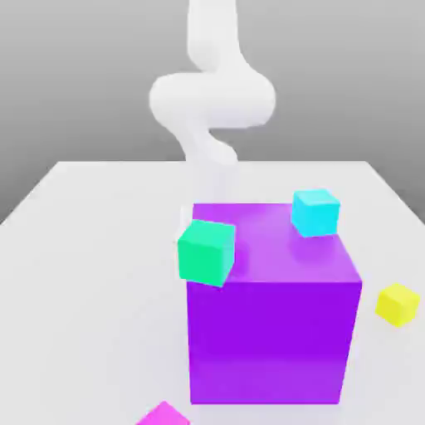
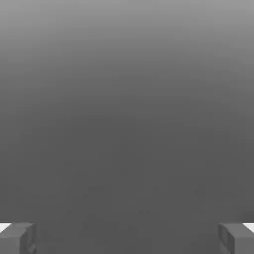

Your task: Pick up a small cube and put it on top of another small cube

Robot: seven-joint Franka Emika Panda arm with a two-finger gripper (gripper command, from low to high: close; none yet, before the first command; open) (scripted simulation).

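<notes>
no text, label, brand, number or sign can be read anywhere in either view; every visible surface is plain and unmarked.

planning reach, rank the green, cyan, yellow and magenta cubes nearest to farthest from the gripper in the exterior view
1. green cube and cyan cube, mid-picture: too close to call
2. yellow cube, exterior view's right
3. magenta cube, bottom edge

I see: backdrop plain grey, lighter toward the top | tabletop (image 1: 91,249) white, matte, far edge straight | light soft and even, faint shadows
</notes>
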